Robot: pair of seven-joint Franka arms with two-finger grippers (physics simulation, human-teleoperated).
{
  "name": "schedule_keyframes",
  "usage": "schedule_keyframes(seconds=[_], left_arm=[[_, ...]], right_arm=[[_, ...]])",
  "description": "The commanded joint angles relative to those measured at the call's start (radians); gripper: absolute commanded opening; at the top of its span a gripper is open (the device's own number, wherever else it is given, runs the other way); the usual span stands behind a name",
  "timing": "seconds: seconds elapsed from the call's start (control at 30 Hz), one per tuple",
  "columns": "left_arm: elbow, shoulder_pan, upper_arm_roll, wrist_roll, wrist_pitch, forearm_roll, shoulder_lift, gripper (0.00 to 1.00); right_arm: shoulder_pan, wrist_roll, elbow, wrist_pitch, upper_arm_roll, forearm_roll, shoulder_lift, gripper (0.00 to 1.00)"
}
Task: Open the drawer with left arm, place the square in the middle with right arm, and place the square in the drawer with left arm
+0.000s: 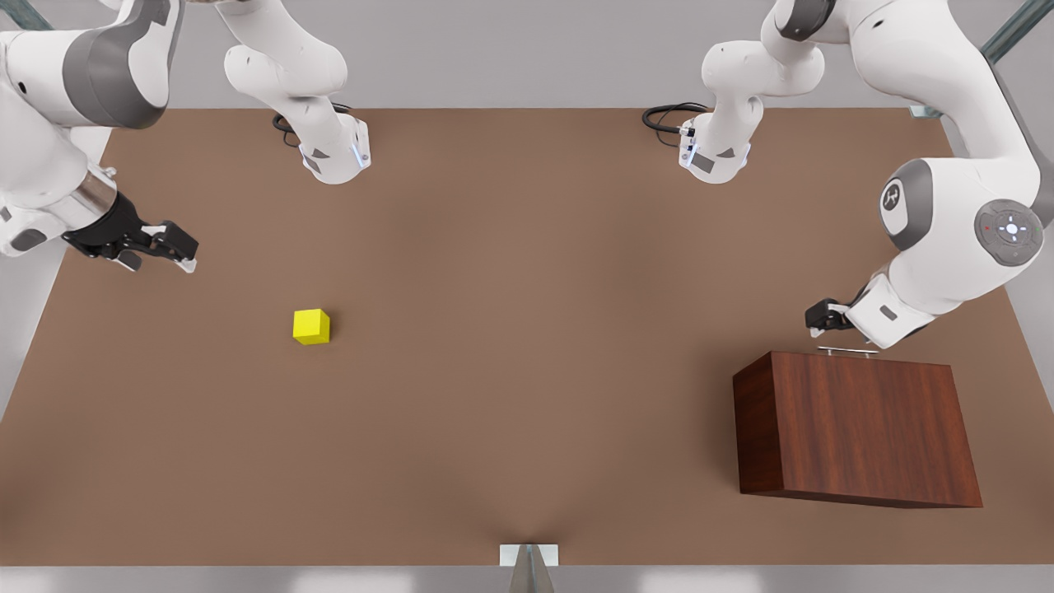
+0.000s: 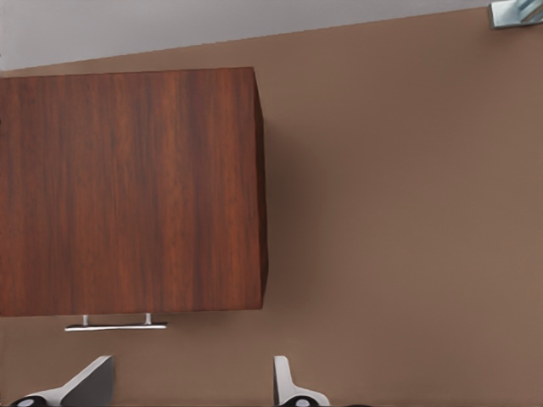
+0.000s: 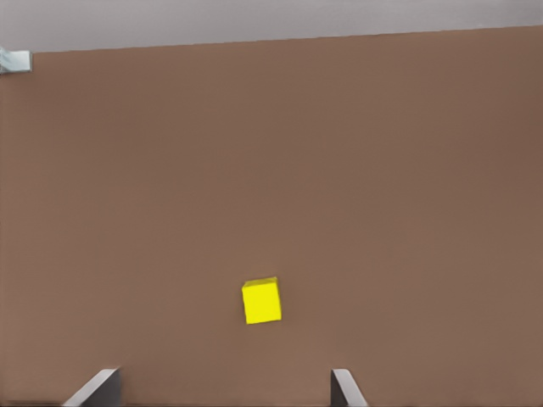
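Going L to R across the front view: the right arm's black two-finger tool (image 1: 169, 251) hangs over the far-left edge of the plain matte brown bench (image 1: 527, 371), tilted down toward centre, holding nothing. In the right wrist view its two pale fingertips (image 3: 95, 388) stand wide apart w/ bare bench between them.

Next, the small bright yellow cube, the square (image 1: 311, 326), sits flat on the bench, left of centre, well apart from that tool and touching nothing else. Plain smooth faces, crisp edges; no long axis, being equal-sided. In the right wrist view it (image 3: 262, 301) lies ahead of the fingertips, turned slightly askew to them.

Middle of the bench: even brown, unmarked, no grain.

Far R: the dark reddish-brown wood-grain box cabinet (image 1: 856, 428), a squat rectangular block, long axis running roughly L–R in the front view, grain streaks crossing it front-to-back. The drawer is shut flush; its thin silver bar handle (image 1: 848, 351) runs along the far face, parallel to the long axis, on two short posts seen in the left wrist view (image 2: 116, 323).

The left arm's black tool (image 1: 823, 317) hovers just beside the handle, not touching. Its pale fingertips (image 2: 85, 383) are spread apart, gripping nothing.
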Motion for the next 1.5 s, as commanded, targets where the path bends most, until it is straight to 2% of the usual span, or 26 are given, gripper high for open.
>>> schedule_keyframes(seconds=[0.0,0.1,0.17,0.23,0.27,0.33,0.37,0.4,0.47,0.53,0.6,0.8,1.13,1.23,1.4,1.47], left_arm=[[0.0,0.0,0.0,-0.019,0.0,0.008,0.0,1.0],[-0.057,0.0,0.003,-0.333,0.023,0.01,-0.025,1.0],[-0.213,0.008,0.015,-0.691,0.156,0.01,-0.126,1.0],[-0.448,0.008,0.044,-0.933,0.362,0.01,-0.256,1.0],[-0.512,0.008,0.066,-0.99,0.406,0.01,-0.291,1.0],[-0.703,0.009,0.089,-1.094,0.62,0.007,-0.353,1.0],[-0.738,0.011,0.098,-1.154,0.676,0.007,-0.354,1.0],[-0.767,0.017,0.1,-1.226,0.732,0.007,-0.348,1.0],[-0.813,0.02,0.104,-1.33,0.791,0.007,-0.347,1.0],[-0.838,0.02,0.137,-1.41,0.807,0.007,-0.338,1.0],[-0.891,0.02,0.153,-1.429,0.867,0.007,-0.333,1.0],[-0.899,0.031,0.192,-1.426,0.946,0.008,-0.264,1.0],[-0.93,0.072,0.195,-1.289,0.982,0.002,-0.239,1.0],[-0.965,0.075,0.202,-1.289,1.028,-0.028,-0.236,1.0],[-0.963,0.078,0.202,-1.291,1.069,-0.07,-0.195,1.0],[-0.963,0.086,0.202,-1.291,1.089,-0.07,-0.173,1.0]], right_arm=[[-0.024,0.0,-0.001,0.0,0.0,0.0,0.002,1.0],[-0.038,0.003,-0.003,-0.011,0.0,-0.007,0.009,1.0],[-0.057,0.012,-0.009,-0.044,-0.006,-0.01,0.022,1.0],[-0.071,0.002,-0.009,-0.135,0.0,-0.018,0.088,1.0],[-0.063,0.002,-0.091,-0.029,0.003,-0.012,0.095,1.0],[0.008,0.0,-0.32,0.267,0.005,-0.01,0.054,1.0],[0.031,0.0,-0.412,0.381,0.006,-0.01,0.043,1.0],[0.054,0.0,-0.577,0.561,0.006,-0.01,0.002,1.0],[0.069,0.015,-0.728,0.699,0.011,-0.009,-0.033,1.0],[0.089,0.02,-0.949,0.917,0.011,-0.007,-0.093,1.0],[0.078,0.02,-1.056,1.035,0.011,-0.007,-0.075,1.0],[0.046,0.0,-1.058,1.215,0.008,-0.009,0.14,1.0],[0.038,-0.017,-1.05,1.334,0.006,-0.021,0.272,1.0],[0.037,-0.043,-1.046,1.342,0.006,-0.021,0.281,0.74],[0.037,-0.043,-1.046,1.355,0.006,-0.021,0.276,0.63],[0.038,-0.043,-1.047,1.353,0.006,-0.023,0.272,0.63]])
